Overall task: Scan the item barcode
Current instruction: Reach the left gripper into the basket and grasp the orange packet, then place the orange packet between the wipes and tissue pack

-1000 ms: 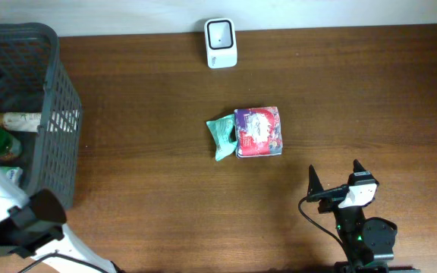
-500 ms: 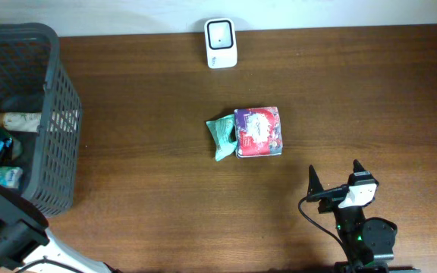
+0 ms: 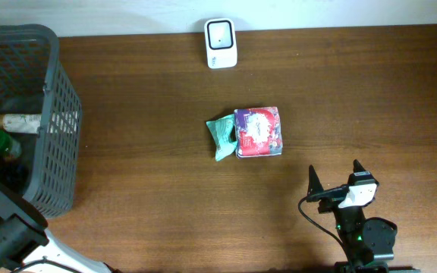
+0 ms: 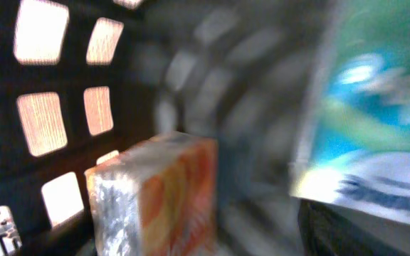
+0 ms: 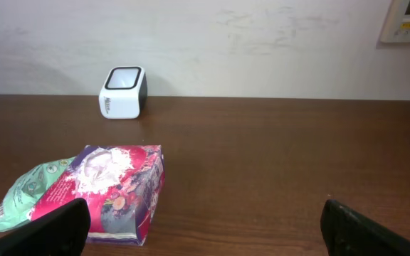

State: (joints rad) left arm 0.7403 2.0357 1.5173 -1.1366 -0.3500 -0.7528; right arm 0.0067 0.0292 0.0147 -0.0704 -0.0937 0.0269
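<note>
The left pincer [image 3: 4,165] is seen inside the basket [image 3: 61,114] at the table's [image 3: 370,91] left edge. It is mostly open; whether it is closing cannot be told. An orange box [image 4: 155,199] and a green-blue packet [image 4: 376,121] are shown blurred beside it. The right pincer [image 3: 334,170] is held released near the front edge. A pink pack [image 3: 259,131] and a green pouch [image 3: 222,136] are laid touching at mid-table, with the scanner [image 3: 221,43] at the far edge.

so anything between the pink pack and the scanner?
Nothing visible. Only bare table lies between the pink pack and the scanner; the green pack sits against its left side in the overhead view, off that line.
</note>
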